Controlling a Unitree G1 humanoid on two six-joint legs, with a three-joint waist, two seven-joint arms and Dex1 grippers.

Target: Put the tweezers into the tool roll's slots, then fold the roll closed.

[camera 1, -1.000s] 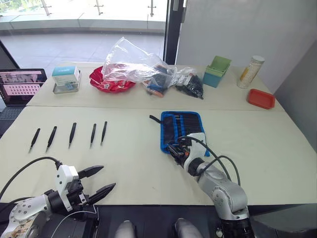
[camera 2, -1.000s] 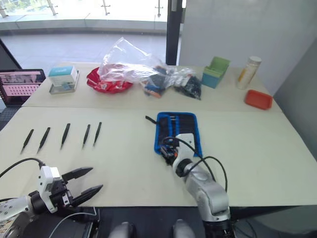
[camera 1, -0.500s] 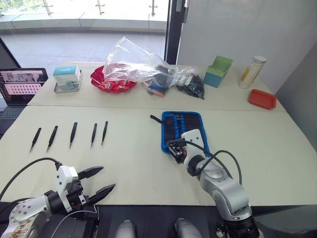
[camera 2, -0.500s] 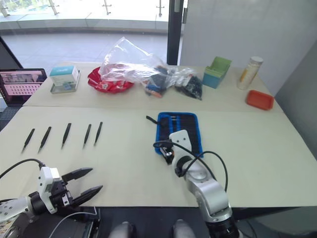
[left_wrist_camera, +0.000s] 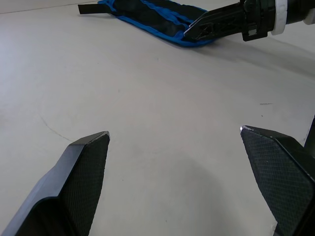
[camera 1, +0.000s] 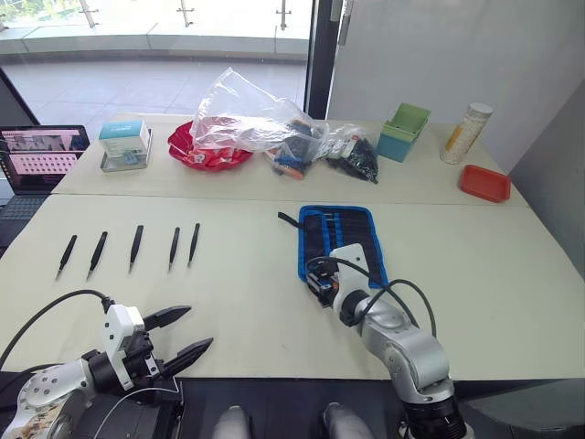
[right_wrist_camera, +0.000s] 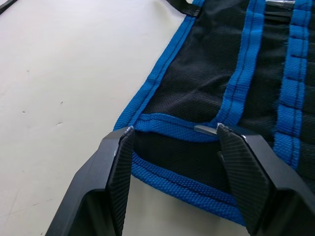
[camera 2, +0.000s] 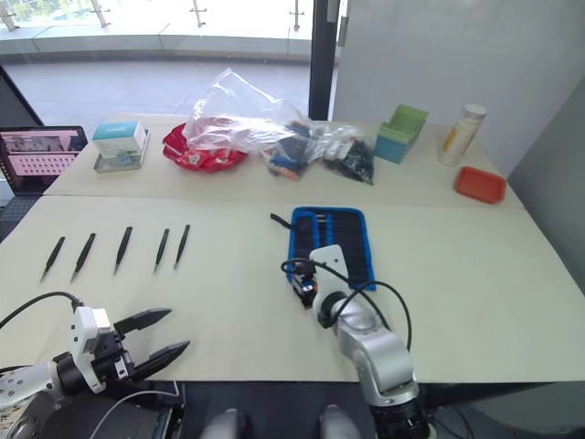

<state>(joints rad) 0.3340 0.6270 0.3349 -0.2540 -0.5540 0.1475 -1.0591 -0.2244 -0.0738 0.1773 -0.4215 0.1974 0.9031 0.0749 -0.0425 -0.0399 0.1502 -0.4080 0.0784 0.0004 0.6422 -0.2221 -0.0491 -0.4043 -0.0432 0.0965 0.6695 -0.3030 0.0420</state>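
Table (camera 1: 247, 302): right claw (right_wrist_camera: 174, 135) spread, straddling tool roll (camera 1: 340, 240) corner; left claw (left_wrist_camera: 174, 135) open, tweezers (camera 1: 135, 245) untouched.

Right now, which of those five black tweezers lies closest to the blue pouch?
The tweezers at the right end of the row, the one on the tool roll's side; the other four lie farther left.

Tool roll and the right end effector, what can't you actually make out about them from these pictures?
- Tool roll: its near edge is hidden by the right end effector and its cable in the head views.
- Slots: too small in the head views to tell if any are filled; the right wrist view cuts them off at its edge.
- Whether the right end effector's fingers touch the fabric: cannot tell, though they are spread over the blue binding.
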